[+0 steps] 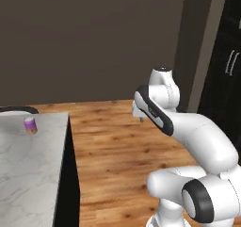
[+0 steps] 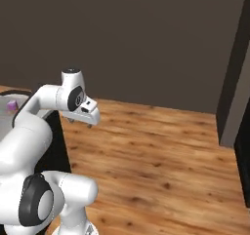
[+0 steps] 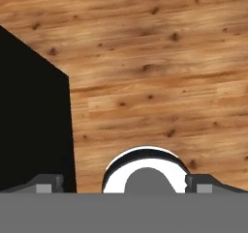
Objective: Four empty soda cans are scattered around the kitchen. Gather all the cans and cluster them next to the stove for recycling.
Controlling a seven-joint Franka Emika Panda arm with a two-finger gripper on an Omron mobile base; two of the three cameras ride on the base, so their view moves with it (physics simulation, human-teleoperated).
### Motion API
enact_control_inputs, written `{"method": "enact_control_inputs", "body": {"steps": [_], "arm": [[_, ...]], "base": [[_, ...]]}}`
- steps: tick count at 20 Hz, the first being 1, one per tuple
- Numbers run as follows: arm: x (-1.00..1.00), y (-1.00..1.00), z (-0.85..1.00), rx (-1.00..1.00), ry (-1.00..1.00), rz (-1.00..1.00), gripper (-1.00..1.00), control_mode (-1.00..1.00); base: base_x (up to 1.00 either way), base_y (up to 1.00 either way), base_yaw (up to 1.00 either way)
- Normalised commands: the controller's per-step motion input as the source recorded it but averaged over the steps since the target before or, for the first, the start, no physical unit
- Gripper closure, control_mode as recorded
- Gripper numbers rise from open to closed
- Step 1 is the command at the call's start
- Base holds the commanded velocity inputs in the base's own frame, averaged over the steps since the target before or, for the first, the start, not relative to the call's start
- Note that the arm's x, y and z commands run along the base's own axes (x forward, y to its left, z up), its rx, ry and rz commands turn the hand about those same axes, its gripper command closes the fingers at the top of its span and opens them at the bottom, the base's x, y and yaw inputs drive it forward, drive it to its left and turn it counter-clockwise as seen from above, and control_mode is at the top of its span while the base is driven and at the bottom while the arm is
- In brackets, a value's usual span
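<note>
Left base view has one purple-pink soda can (image 1: 30, 125) sitting alone on the marble table (image 1: 28, 174), well away from the arm. The claw (image 3: 124, 187) hangs wide apart and empty over the wood floor (image 3: 160, 82), so I'd say the gathering has barely begun.

One purple-pink soda can (image 1: 30, 125) stands on one marble counter (image 1: 28, 174), beside one wood floor (image 1: 122, 146); two cabinet handles show

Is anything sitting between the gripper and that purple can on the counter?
Nothing visible. The purple can stands alone on the marble counter, with bare counter toward the open gripper, which hangs over the wood floor.
</note>
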Motion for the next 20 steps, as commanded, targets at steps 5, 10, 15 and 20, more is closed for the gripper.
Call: {"method": "enact_control_inputs", "body": {"steps": [5,10,15,20], "arm": [[0.0,0.0,0.0,0.0,0.0,0.0,-1.0,1.0],[0.0,0.0,0.0,0.0,0.0,0.0,-1.0,1.0],[0.0,0.0,0.0,0.0,0.0,0.0,-1.0,1.0],[0.0,0.0,0.0,0.0,0.0,0.0,-1.0,1.0]], "base": [[0.5,-0.13,0.5],[0.49,-0.14,0.5],[0.43,-0.22,0.45],[0.37,-0.29,0.38]]}}
